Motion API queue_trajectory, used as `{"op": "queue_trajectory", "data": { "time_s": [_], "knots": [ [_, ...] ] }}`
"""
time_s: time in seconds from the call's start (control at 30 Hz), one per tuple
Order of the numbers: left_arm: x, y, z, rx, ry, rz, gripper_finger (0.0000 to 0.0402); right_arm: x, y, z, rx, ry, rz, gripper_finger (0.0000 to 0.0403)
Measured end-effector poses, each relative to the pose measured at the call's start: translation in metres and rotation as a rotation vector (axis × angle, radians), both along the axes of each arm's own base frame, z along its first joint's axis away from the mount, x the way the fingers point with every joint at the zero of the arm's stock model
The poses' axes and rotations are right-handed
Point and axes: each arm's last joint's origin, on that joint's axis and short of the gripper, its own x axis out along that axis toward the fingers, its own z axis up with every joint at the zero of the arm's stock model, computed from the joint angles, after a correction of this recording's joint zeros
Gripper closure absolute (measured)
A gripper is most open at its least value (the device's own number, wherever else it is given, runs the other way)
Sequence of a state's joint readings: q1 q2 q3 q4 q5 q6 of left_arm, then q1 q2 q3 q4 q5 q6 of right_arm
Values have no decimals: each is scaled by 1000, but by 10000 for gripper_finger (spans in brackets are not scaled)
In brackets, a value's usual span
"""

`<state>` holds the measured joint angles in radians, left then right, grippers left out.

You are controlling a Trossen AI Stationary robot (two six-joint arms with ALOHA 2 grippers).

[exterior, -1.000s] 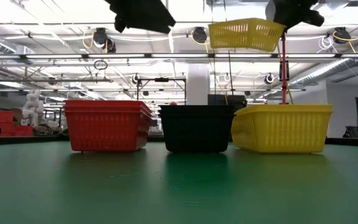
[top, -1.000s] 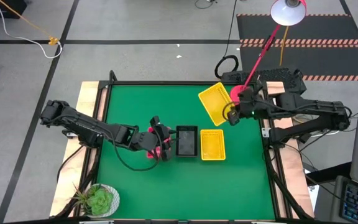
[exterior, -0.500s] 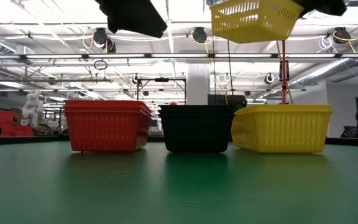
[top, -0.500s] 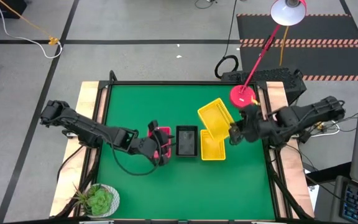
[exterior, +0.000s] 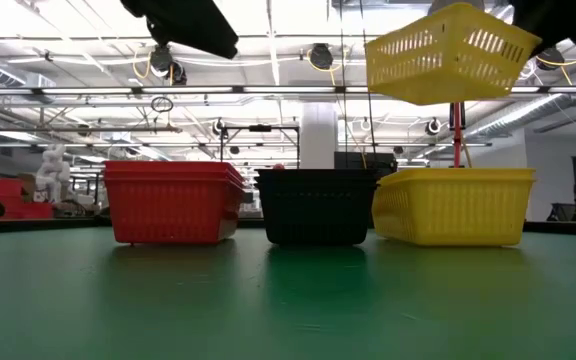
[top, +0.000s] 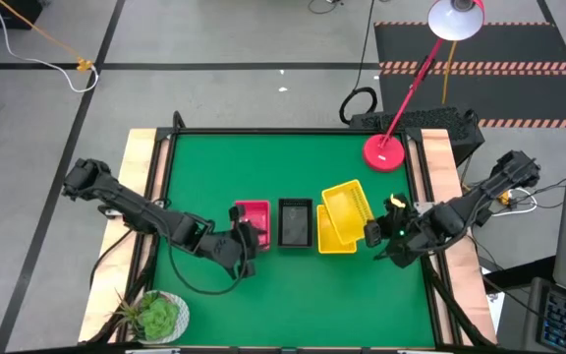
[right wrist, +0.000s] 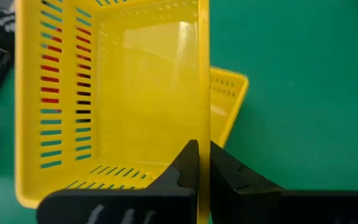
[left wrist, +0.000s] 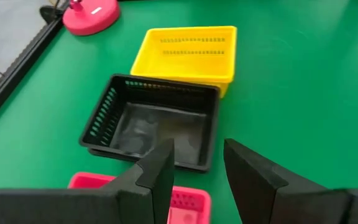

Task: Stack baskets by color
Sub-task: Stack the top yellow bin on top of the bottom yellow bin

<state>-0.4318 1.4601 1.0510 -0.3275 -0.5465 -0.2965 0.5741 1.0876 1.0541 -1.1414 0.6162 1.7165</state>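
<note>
Three baskets stand in a row on the green table: red [top: 252,218], black [top: 295,223] and yellow [top: 334,236]. The low view shows the red one [exterior: 173,200] as a stack. A further yellow basket [top: 347,202] hangs tilted over the standing yellow one [exterior: 455,205], with my right gripper [top: 371,233] shut on it. My left gripper [top: 247,246] is open with nothing between its fingers. It hovers just on the near side of the red basket [left wrist: 166,199] and faces the black basket [left wrist: 154,121]. My right gripper pinches one side wall of the yellow basket at its rim [right wrist: 202,134], one finger inside the basket and one outside. The fingers [right wrist: 188,165] come slanting down from the table's right side. The basket [exterior: 451,52] is lifted clear, tilted, above the standing yellow basket.
A round red lamp base [top: 385,152] stands at the table's far right, its arm slanting up to a lamp head. A potted plant [top: 155,315] sits at the near left corner. Green table stretches before and behind the row of baskets.
My right gripper has carried the yellow basket from beside the lamp base toward the near edge, turning it about on the way. The basket now hangs tilted over the standing yellow basket. My left gripper has drawn back from over the red basket toward the near edge.
</note>
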Motion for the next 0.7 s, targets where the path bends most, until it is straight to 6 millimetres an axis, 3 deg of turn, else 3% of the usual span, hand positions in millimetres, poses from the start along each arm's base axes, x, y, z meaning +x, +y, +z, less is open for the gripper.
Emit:
{"op": "queue_trajectory", "data": {
  "time_s": [0.33,0.7],
  "knots": [
    [-7,-15,0,-17,-4,-42,261,5,11,-9,-15,-78,-53,399],
    [-6,-14,0,-19,-9,-35,261,12,17,-15,-10,-88,-80,399]
  ]
}}
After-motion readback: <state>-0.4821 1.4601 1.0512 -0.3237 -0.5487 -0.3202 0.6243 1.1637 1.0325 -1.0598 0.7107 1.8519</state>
